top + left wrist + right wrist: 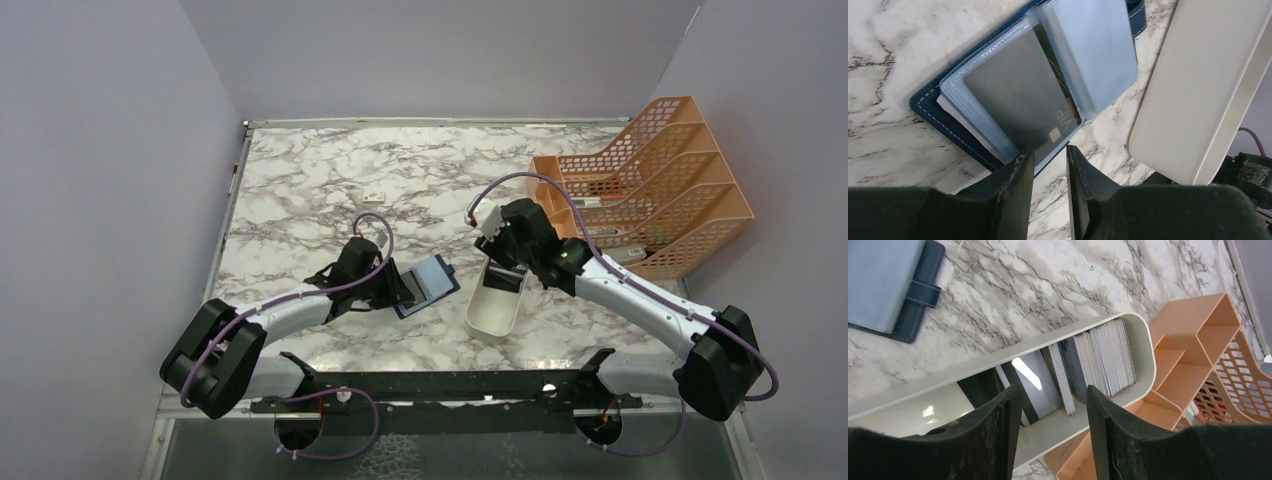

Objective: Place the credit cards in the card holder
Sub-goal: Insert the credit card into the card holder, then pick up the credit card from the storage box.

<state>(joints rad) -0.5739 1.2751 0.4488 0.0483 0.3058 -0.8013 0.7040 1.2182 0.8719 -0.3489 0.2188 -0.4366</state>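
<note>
We find the card holder [428,285] lying open and flat on the marble table [300,190], navy cover down and pale blue sleeves up. One grey credit card [1018,95] marked VIP lies among its sleeves. The other credit cards [1105,357] stand on edge, packed together, inside the white tray [1140,335].

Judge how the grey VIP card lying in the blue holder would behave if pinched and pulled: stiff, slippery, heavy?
Probably stiff: the grey card lies dead flat with straight edges. Likely light, being so thin. Its glossy face against the clear sleeves suggests it may slide easily, perhaps dragging the card holder along.
</note>
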